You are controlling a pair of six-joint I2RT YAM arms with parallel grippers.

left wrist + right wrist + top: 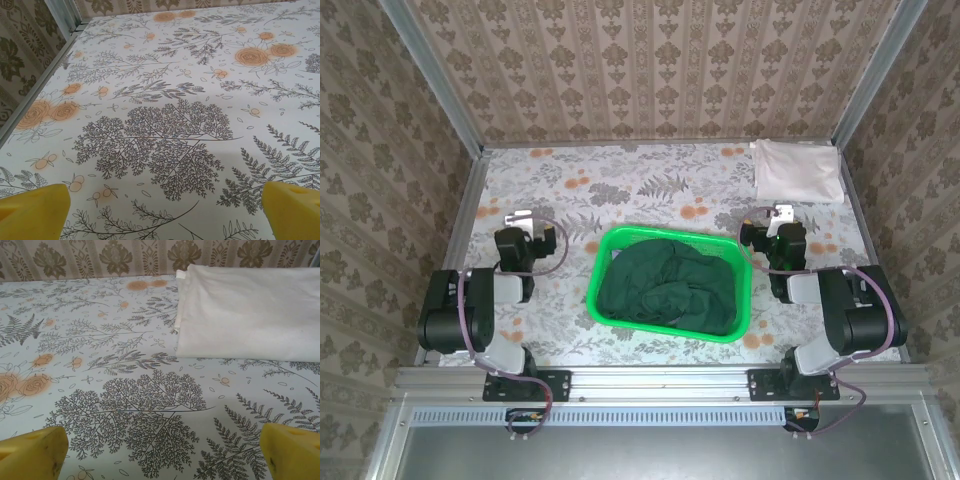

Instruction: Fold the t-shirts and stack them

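A dark green t-shirt (668, 288) lies crumpled inside the bright green basket (603, 262) at the table's middle. A cream-white t-shirt (797, 170) (250, 315) lies folded flat at the far right corner. My left gripper (520, 217) (165, 212) hovers left of the basket, open, its yellow fingertips (32, 212) wide apart over bare floral tablecloth. To the right of the basket my right gripper (777, 213) (162, 455) stands open with nothing between its fingers, a little short of the cream-white shirt's near edge.
A floral tablecloth (620, 180) covers the table. Patterned walls and metal frame posts (470, 190) close in the left, right and far sides. The arm bases sit on a rail (660, 380) at the near edge.
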